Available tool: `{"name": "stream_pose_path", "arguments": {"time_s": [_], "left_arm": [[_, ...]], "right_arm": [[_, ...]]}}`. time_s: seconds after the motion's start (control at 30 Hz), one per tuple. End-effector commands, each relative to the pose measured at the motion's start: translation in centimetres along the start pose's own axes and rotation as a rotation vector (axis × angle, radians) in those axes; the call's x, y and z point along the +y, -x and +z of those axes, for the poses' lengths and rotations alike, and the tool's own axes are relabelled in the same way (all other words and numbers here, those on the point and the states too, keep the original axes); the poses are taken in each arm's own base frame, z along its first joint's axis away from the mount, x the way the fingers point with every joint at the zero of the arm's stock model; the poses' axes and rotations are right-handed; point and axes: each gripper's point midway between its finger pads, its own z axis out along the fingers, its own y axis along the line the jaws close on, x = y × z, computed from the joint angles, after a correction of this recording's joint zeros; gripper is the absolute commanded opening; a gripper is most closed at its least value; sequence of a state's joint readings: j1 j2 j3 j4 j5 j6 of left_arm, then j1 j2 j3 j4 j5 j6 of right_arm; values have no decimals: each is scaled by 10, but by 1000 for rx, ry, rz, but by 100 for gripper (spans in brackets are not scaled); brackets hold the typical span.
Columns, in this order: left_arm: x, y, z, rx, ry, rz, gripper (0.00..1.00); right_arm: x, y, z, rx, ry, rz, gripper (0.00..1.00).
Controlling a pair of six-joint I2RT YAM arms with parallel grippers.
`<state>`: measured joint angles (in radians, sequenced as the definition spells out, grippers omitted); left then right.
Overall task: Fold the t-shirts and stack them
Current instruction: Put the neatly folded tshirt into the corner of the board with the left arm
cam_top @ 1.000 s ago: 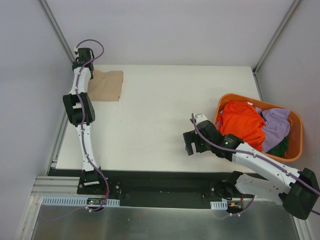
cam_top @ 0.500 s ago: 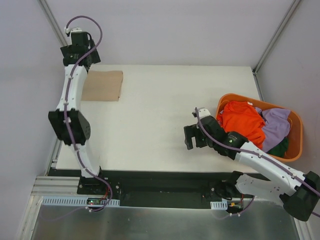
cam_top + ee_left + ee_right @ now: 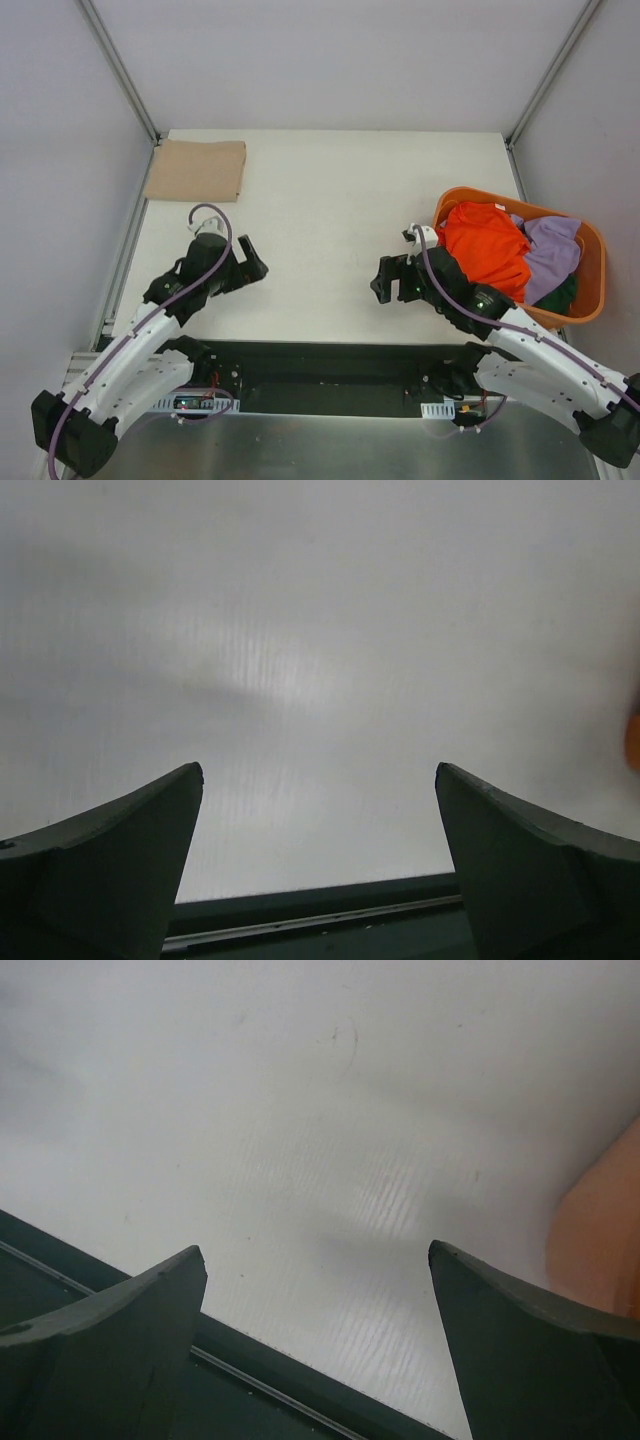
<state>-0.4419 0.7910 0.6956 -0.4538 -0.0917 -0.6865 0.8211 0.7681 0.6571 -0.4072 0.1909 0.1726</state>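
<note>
Pulled back from the far left corner, the left arm now lies folded low near its base. The left gripper (image 3: 252,265) hangs over bare table (image 3: 330,190), well apart from the tan t-shirt (image 3: 197,170), while the right gripper (image 3: 380,282) has shifted only slightly toward the basket (image 3: 592,300). In the top view the tan shirt lies alone as a flat folded rectangle, its far and left sides close to the table's edges. I judge this one is finished, and the next must come from the basket, where the orange t-shirt (image 3: 485,245), the lavender t-shirt (image 3: 552,248) and the dark green t-shirt (image 3: 562,292) are heaped. The middle of the table between the arms gives wide room for spreading. In the left wrist view the fingers (image 3: 110,870) stand wide apart with nothing between them, only white surface below. In the right wrist view the fingers (image 3: 100,1350) are also spread and hold nothing; an orange blur at the right is probably the basket wall.
</note>
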Motion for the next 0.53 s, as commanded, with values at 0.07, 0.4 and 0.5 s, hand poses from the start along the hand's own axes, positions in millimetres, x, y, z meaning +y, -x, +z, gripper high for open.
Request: {"name": "stream_pose_path", "arguments": {"time_s": [0.07,0.4,0.5], "left_arm": [[26,-44,-5,34,-7,-120,99],[42,-30,-7,-9,109,-67,99],[44,-27,-8,-16,128,-59,99]], "right_arm": [[7,-26,16,23,56,108,96],[13,-24,24,-11,97,92,96],[22,-12,21,-23,132,70,96]]}}
